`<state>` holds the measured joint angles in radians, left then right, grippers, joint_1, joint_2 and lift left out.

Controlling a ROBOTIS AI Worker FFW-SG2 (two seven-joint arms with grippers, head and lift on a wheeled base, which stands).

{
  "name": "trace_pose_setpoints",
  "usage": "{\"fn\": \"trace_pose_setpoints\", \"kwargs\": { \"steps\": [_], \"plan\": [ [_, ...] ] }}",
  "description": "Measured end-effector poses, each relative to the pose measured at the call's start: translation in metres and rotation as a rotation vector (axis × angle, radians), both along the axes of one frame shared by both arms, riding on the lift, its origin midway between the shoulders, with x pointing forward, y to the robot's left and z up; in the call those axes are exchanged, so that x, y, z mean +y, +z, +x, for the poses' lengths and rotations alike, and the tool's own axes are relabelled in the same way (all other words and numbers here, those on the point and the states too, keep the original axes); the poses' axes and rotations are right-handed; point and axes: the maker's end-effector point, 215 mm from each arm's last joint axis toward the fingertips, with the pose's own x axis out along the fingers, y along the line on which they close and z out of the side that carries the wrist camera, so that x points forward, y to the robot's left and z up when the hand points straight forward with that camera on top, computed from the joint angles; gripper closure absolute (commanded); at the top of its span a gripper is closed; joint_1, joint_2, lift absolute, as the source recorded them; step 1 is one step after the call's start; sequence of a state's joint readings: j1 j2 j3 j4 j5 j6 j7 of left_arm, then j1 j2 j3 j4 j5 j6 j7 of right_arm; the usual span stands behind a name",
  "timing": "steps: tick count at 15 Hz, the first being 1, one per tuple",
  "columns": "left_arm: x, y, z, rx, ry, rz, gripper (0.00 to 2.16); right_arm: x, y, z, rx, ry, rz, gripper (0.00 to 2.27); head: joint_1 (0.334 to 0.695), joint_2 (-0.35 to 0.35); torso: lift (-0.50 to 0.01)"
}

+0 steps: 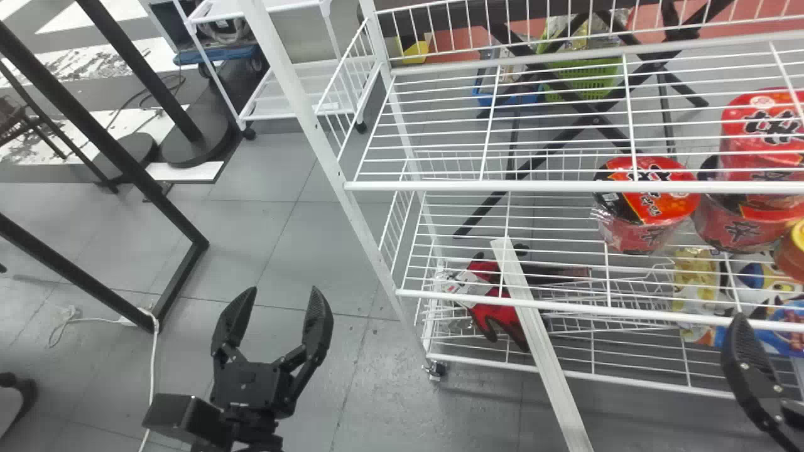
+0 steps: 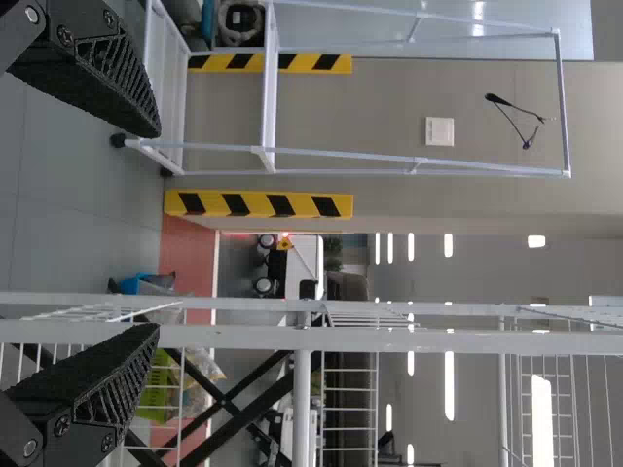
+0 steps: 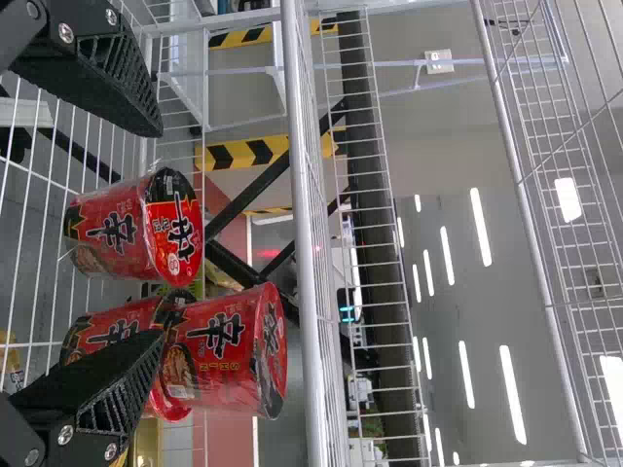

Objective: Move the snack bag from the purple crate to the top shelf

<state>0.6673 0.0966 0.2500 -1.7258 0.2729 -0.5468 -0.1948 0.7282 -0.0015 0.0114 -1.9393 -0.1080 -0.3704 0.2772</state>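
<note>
Before any pick is attempted, we verify the end effectors. Our left gripper [image 1: 279, 289] has its fingers spread wide and holds nothing; in the head view it sits over the floor, left of the wire rack [image 1: 301, 116]. Our right gripper [image 3: 161, 233] is likewise well open, with no object clamped, beside the red noodle cups [image 3: 136, 226]. We judge the wide spread useful because a soft packet needs clearance on both sides before closing.

We locate a yellowish snack packet [image 1: 694, 282] and a blue-and-white packet [image 1: 769, 282] low at the right of the rack. We cannot tell whether either is the snack bag of the task, nor where the purple crate stands, nor which tier counts as the top shelf.

Cups stand on a rack tier, two of them apparently stacked, presumably to save floor area on that tier. Red gloves [image 1: 496, 307] lie lower down, probably kept there as spare gear.

We judge the step in hand to be the approach, with the transfer still to do. Next, we should confirm the bag, then align the right fingers while avoiding the cups, which could topple if brushed.
</note>
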Motion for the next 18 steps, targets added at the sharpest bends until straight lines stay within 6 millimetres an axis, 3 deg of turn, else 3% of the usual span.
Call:
{"fn": "trace_pose_setpoints", "kwargs": {
  "steps": [4, 9, 14, 18],
  "plan": [
    [0.0, 0.0, 0.0, 0.0, 0.0, 0.0, 0.11, 0.0, 0.003, -0.001, -0.018, -0.001, -0.004, 0.08, 0.695, 0.313, -0.453],
    [0.001, -0.004, 0.001, 0.005, 0.002, 0.0, 0.11, -0.014, -0.02, -0.003, 0.115, -0.016, -0.014, 0.08, 0.695, 0.3, -0.453],
    [0.004, -0.008, 0.003, 0.011, 0.004, -0.002, 0.11, -0.061, -0.003, -0.016, 0.21, -0.016, 0.044, 0.08, 0.695, 0.239, -0.453],
    [0.004, -0.011, 0.006, 0.013, 0.0, -0.003, 0.12, -0.101, 0.006, -0.038, 0.364, 0.026, 0.133, 0.09, 0.695, 0.177, -0.453]
  ]
}}
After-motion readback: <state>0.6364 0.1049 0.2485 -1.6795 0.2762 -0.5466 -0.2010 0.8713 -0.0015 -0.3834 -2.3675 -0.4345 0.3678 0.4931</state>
